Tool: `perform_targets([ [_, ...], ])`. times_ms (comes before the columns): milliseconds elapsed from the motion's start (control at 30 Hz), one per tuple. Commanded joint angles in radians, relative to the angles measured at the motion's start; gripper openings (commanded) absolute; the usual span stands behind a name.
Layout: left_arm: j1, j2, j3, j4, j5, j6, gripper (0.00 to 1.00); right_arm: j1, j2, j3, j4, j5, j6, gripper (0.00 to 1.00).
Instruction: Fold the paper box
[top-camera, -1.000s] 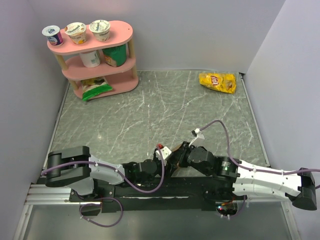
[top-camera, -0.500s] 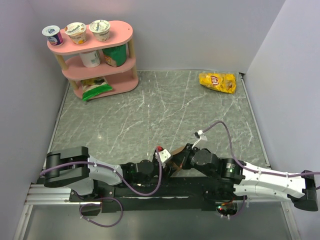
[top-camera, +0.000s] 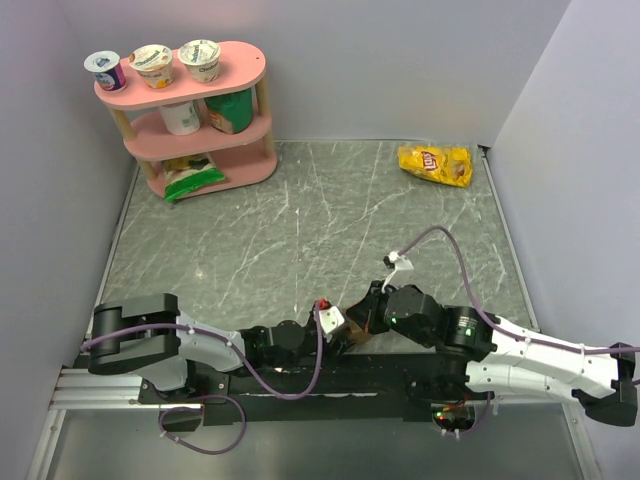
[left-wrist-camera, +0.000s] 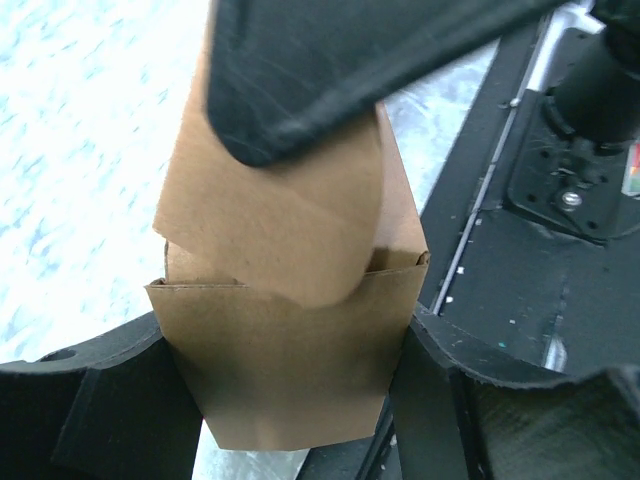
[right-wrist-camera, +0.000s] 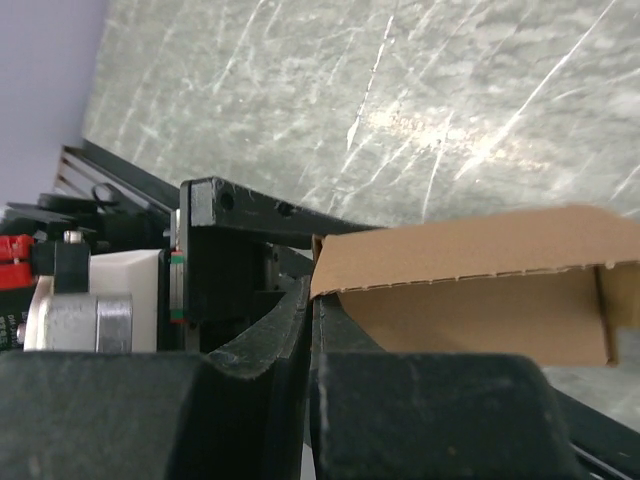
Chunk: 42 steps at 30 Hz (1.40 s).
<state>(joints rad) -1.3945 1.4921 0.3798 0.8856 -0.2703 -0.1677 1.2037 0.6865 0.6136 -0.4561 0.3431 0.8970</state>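
Paper box (left-wrist-camera: 290, 390), plain brown cardboard, sits at the near edge of the worktop (top-camera: 330, 220), between the two wrists and just in front of the black base rail (top-camera: 300, 388).

The worktop is a grey slab with white veins. A pink three-tier shelf unit (top-camera: 250, 165) stands in its far left corner. The left arm (top-camera: 200, 345) lies low along the near edge and reaches right. The right arm (top-camera: 520, 360) reaches left, and the two meet near the middle. A yellow chip bag (top-camera: 435, 163) lies in the far right corner, well apart from the box.

The left gripper (left-wrist-camera: 285, 330) has its fingers spread, one against each side wall of the box, holding it between them. The right gripper (right-wrist-camera: 310, 290) has its fingers pressed together. In the left wrist view, one black finger lies on top of a rounded flap (left-wrist-camera: 290, 220). Whether any cardboard edge is caught in the seam between the right gripper's fingers cannot be told. The flap is bent over the box's opening, and its rounded end overlaps the top edge of the wall nearest that camera.

On the shelf unit, a green bag (top-camera: 190, 178) lies on the bottom tier. A white cup (top-camera: 182, 116) and a green container (top-camera: 230, 110) stand on the middle tier, and three yogurt cups (top-camera: 152, 63) stand on top.
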Motion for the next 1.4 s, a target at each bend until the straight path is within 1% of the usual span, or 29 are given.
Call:
perform_targets([
  [0, -0.02, -0.042, -0.044, -0.007, 0.126, 0.02, 0.54, -0.05, 0.021, 0.107, -0.041, 0.07, -0.167, 0.05],
  [100, -0.021, -0.061, -0.044, -0.026, 0.175, 0.01, 0.53, -0.061, 0.024, 0.097, -0.016, 0.028, -0.207, 0.05],
  [267, -0.018, -0.099, -0.059, -0.04, 0.2, -0.019, 0.53, -0.067, 0.01, 0.057, 0.039, -0.029, -0.23, 0.04],
  [367, -0.015, -0.118, -0.058, -0.057, 0.209, -0.032, 0.53, -0.069, -0.001, 0.051, 0.031, -0.03, -0.224, 0.04],
  [500, 0.005, -0.101, -0.016, -0.131, 0.224, -0.065, 0.53, -0.067, -0.005, 0.051, 0.036, -0.041, -0.202, 0.02],
  [667, 0.018, -0.053, 0.053, -0.188, 0.263, -0.073, 0.51, -0.067, 0.025, 0.054, 0.053, -0.073, -0.152, 0.01],
  [700, 0.022, -0.037, 0.059, -0.192, 0.278, -0.075, 0.49, -0.069, 0.039, 0.06, 0.053, -0.079, -0.147, 0.01],
  [833, 0.034, -0.013, 0.071, -0.185, 0.319, -0.079, 0.46, -0.069, 0.074, 0.09, 0.059, -0.095, -0.142, 0.0],
  [1033, 0.057, -0.023, 0.045, -0.151, 0.353, -0.099, 0.46, -0.067, 0.09, 0.066, 0.086, -0.131, -0.158, 0.0],
  [1233, 0.123, -0.036, 0.034, -0.126, 0.463, -0.15, 0.43, -0.056, 0.084, 0.006, 0.134, -0.184, -0.179, 0.0],
  [1367, 0.163, -0.02, 0.057, -0.155, 0.506, -0.176, 0.42, -0.03, 0.085, -0.006, 0.146, -0.181, -0.168, 0.0],
])
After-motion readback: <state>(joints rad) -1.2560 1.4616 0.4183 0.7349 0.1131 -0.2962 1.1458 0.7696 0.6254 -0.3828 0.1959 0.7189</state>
